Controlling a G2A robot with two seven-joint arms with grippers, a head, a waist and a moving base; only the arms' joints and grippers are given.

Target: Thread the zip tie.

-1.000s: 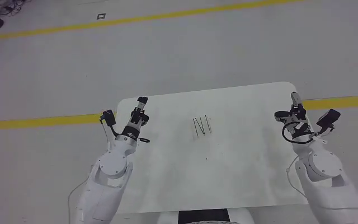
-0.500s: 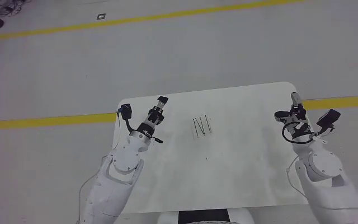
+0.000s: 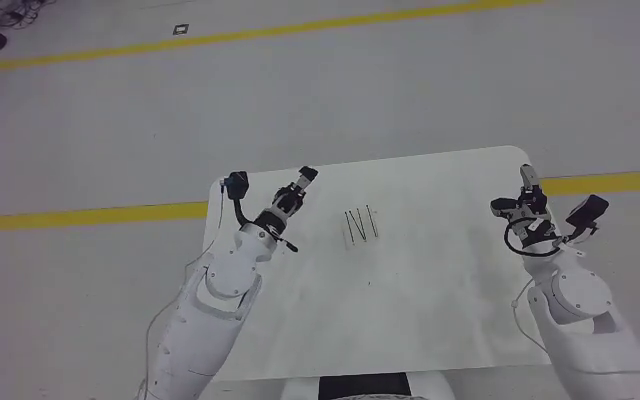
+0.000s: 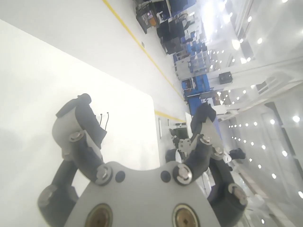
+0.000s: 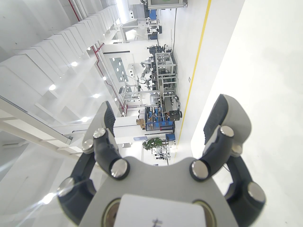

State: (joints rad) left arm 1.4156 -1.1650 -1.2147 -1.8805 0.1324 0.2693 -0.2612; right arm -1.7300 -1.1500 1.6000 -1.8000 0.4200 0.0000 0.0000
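Several thin black zip ties lie side by side near the middle of the white table. My left gripper hovers over the table just left of the ties, open and empty. Its wrist view shows the zip ties beyond one finger, with my left gripper spread wide. My right gripper is at the table's right edge, far from the ties; my right gripper is open with nothing between its fingers.
The table's far edge and rounded far right corner border a grey floor with yellow lines. Bare tabletop lies between the ties and the right arm.
My left arm has swung rightward across the table's left side toward the zip ties. The right arm has not moved.
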